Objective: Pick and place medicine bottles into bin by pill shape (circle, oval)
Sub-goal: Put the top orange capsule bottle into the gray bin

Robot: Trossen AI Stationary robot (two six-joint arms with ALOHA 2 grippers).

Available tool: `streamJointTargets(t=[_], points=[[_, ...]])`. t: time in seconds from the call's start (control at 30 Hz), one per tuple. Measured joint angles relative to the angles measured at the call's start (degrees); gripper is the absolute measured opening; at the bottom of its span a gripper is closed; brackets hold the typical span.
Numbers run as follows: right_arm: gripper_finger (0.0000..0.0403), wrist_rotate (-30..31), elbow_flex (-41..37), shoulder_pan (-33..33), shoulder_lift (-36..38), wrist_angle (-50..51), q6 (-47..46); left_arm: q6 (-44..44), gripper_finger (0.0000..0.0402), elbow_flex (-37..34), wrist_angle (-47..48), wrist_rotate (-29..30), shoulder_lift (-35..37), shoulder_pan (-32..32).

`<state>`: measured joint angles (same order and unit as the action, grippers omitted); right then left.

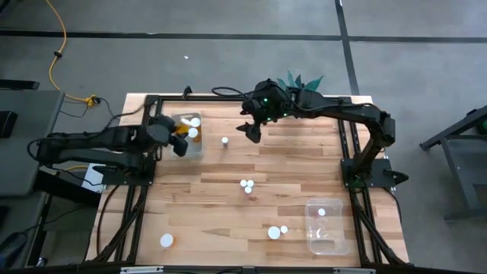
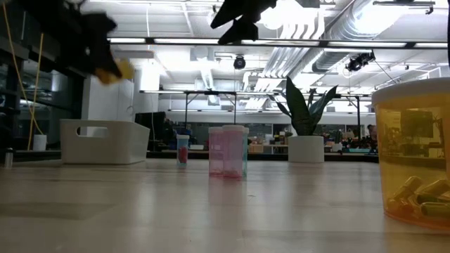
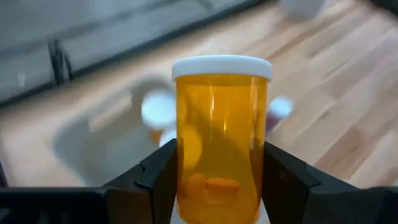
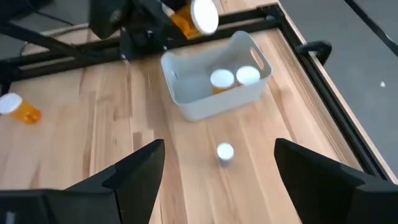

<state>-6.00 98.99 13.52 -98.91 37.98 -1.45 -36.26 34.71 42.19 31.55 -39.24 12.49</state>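
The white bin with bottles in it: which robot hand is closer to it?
Left. The left hand holds an orange bottle over the bin; the right hand, open and empty, hangs off to its side.

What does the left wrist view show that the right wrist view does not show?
Only the left wrist view: pills inside the translucent orange medicine bottle with white cap, held in the left gripper. Only the right wrist view: the open right gripper. Both: a small white-capped bottle standing alone on the wooden table, and the white plastic bin, with white-capped bottles inside.
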Motion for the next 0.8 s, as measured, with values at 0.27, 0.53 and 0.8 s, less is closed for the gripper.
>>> streamJointTargets(t=[0.27,0.53,0.8], points=[[0.0295,0.0,-0.5,0.0,-0.1,0.0,-0.5,-20.2,0.0173,-9.5,-0.5,-3.7,-2.8,-0.1],[0.0295,0.0,-0.5,0.0,-0.1,0.0,-0.5,-20.8,0.0175,-10.7,-1.9,-2.6,-4.6,-0.1],[0.0295,0.0,-0.5,0.0,-0.1,0.0,-0.7,-20.6,0.0231,-10.7,-2.0,-2.9,-6.2,-0.1]])
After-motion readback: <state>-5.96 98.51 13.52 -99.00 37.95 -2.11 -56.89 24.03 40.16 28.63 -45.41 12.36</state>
